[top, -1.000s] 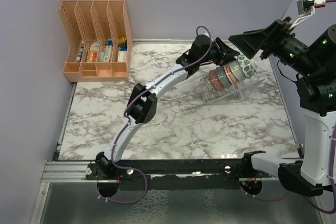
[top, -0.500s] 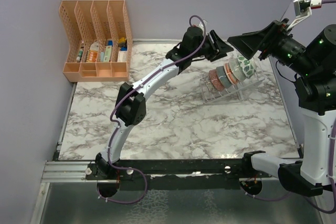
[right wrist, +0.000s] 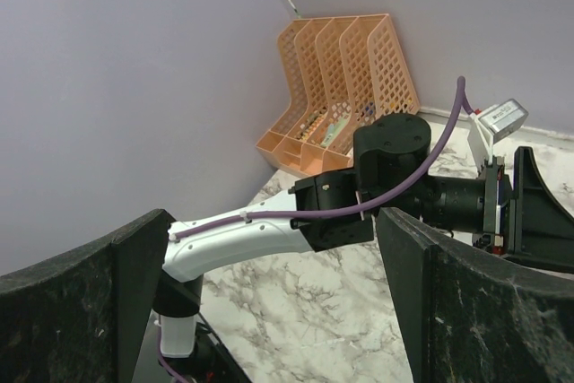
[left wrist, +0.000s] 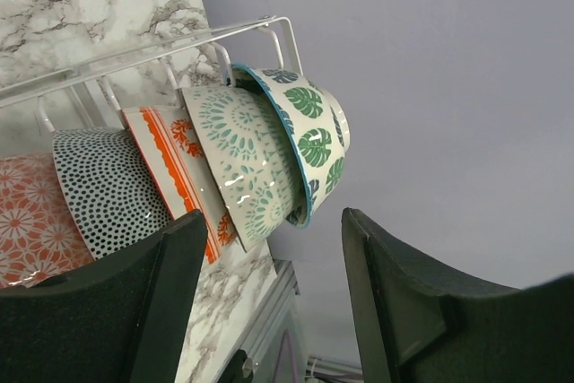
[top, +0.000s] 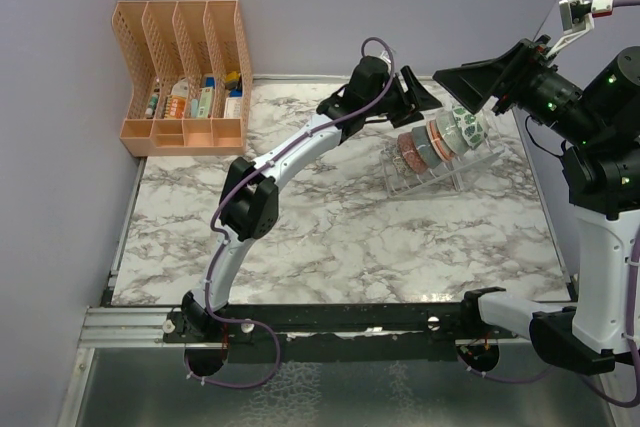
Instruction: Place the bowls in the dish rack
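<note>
L pincer open, empty; bowls on edge in dish rack just ahead of its tips. R pincer open too. Ceramic: stiff, slick glaze, prob chips easy, so grab by rim.

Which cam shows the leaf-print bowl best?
Left wrist: leaf-print bowl is close up, pattern clear, last in the row. Top view shows it small, at the row's far end. Right wrist misses it.

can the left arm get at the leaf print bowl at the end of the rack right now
Probably yes: the left arm is right beside the rack, its jaws open and facing the leaf print bowl with nothing between.
</note>
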Tool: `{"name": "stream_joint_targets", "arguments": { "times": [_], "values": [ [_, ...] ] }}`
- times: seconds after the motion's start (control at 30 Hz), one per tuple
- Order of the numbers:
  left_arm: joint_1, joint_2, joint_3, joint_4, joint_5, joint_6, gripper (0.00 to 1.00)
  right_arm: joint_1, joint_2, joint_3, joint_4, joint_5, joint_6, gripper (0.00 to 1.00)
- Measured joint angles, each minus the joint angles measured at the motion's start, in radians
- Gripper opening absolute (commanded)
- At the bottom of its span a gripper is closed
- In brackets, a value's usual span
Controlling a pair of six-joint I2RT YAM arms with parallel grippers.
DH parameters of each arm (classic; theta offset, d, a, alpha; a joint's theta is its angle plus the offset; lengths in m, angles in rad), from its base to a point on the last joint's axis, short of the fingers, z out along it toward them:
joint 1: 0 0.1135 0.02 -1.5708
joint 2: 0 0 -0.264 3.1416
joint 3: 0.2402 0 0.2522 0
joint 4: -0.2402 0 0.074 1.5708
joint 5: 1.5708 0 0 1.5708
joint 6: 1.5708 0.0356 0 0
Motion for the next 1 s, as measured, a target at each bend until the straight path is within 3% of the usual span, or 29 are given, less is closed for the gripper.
{"name": "stream_joint_targets", "arguments": {
  "times": [0.37,0.43,0.47,0.5,0.77,1.0],
  "values": [
    [-0.018,0.013,0.042,-0.005,0.000,0.000,0.71,0.000,0.000,0.000,0.000,0.000,0.000,1.00],
    [-0.022,0.021,0.048,-0.005,0.000,0.000,0.80,0.000,0.000,0.000,0.000,0.000,0.000,1.00],
    [-0.024,0.024,0.048,-0.005,0.000,0.000,0.93,0.000,0.000,0.000,0.000,0.000,-0.001,1.00],
    [-0.026,0.026,0.048,-0.006,0.000,0.003,0.98,0.000,0.000,0.000,0.000,-0.001,-0.001,1.00],
    [-0.033,-0.034,-0.060,-0.038,-0.049,0.102,0.99,0.000,0.000,0.000,-0.002,-0.003,-0.016,1.00],
    [-0.026,-0.261,-0.196,-0.202,-0.212,0.288,0.99,0.000,0.000,0.000,-0.009,-0.003,-0.031,1.00]
  ]
}}
